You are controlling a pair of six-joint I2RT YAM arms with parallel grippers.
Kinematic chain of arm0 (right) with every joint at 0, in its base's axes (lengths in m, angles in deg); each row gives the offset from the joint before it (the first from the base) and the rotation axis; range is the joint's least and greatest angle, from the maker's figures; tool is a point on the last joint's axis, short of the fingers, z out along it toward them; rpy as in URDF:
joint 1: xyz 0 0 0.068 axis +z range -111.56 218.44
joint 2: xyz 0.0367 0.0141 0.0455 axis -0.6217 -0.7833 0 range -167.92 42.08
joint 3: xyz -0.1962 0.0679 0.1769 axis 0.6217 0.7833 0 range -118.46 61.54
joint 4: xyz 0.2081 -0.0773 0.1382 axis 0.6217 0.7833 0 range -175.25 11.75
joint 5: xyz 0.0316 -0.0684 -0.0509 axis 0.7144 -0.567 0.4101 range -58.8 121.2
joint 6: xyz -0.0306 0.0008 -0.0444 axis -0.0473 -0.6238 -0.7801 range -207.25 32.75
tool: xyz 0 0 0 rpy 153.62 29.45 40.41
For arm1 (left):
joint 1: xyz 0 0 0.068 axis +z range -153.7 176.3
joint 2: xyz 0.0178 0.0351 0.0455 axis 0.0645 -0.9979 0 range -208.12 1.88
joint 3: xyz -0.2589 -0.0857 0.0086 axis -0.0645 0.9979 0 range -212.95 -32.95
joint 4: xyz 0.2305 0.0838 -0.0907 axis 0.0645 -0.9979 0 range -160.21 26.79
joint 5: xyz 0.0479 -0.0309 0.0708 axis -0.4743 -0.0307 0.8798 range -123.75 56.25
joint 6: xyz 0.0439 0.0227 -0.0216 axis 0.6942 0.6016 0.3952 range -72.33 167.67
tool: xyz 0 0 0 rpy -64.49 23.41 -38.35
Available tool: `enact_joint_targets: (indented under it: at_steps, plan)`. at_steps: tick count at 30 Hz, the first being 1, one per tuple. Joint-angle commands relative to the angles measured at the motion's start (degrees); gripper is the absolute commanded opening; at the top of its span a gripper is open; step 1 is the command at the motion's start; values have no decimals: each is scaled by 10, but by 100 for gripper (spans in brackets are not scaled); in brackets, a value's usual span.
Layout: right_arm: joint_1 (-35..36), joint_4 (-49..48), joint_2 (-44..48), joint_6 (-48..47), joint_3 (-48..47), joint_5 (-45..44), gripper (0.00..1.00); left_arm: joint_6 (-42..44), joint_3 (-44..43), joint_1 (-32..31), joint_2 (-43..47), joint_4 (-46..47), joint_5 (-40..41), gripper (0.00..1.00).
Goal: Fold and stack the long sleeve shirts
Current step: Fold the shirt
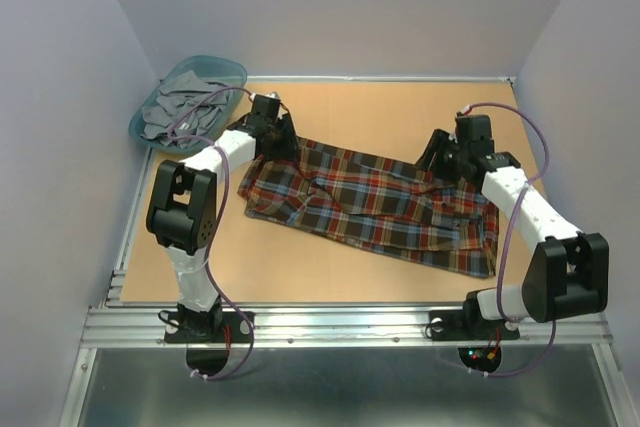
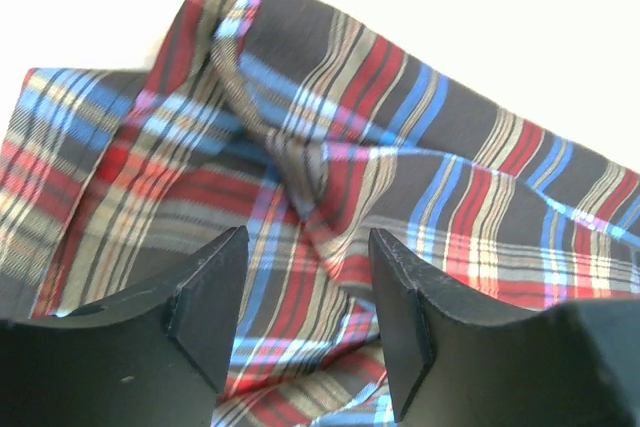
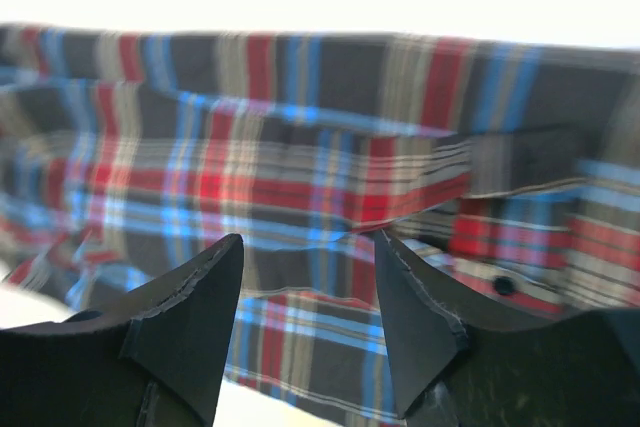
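One long sleeve shirt (image 1: 370, 205), plaid in red, brown, navy and yellow, lies loosely spread across the middle of the table. My left gripper (image 1: 277, 137) hovers over its far left corner. In the left wrist view the left gripper (image 2: 308, 237) is open, with wrinkled, folded plaid cloth (image 2: 330, 147) lying below the gap. My right gripper (image 1: 438, 159) is at the shirt's far right edge. Seen from the right wrist, the right gripper (image 3: 309, 239) is open too, with layered plaid cloth (image 3: 300, 177) and a dark button (image 3: 504, 285) beyond it. Neither gripper clamps anything.
A teal plastic basket (image 1: 232, 71) holding grey clothing (image 1: 180, 107) stands at the table's far left corner, just behind the left arm. Pale walls enclose the table on three sides. A metal rail (image 1: 330, 322) runs along the near edge.
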Motion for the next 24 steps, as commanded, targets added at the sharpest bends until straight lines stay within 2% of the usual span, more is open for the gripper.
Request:
enact_joint_targets:
  at_steps: [1, 5, 8, 9, 11, 16, 21, 24]
  plan:
    - [-4, -107, 23, 34, 73, 125, 61, -20, -36, -2, -21, 20, -21, 60]
    - [-4, -147, 28, 35, 122, 130, 60, -27, -46, -2, -47, 26, -17, 57]
    - [-5, -160, 29, 33, 160, 109, 57, -27, -47, 1, -71, 13, 16, 48]
    - [-7, -165, 28, 32, 168, 102, 56, -29, -45, 3, -75, 11, 22, 42]
    - [-12, -174, 21, 28, 195, 89, 54, -33, -31, 9, -82, 12, 34, 39]
    - [-38, -188, 11, 23, 250, 54, 48, -31, -11, 16, -83, 11, 49, 39]
    - [-53, -187, 25, 29, 280, 31, 47, -26, -14, 21, -92, -3, 83, 41]
    - [-55, -178, 42, 34, 286, 11, 47, -21, -11, 22, -85, -5, 92, 45]
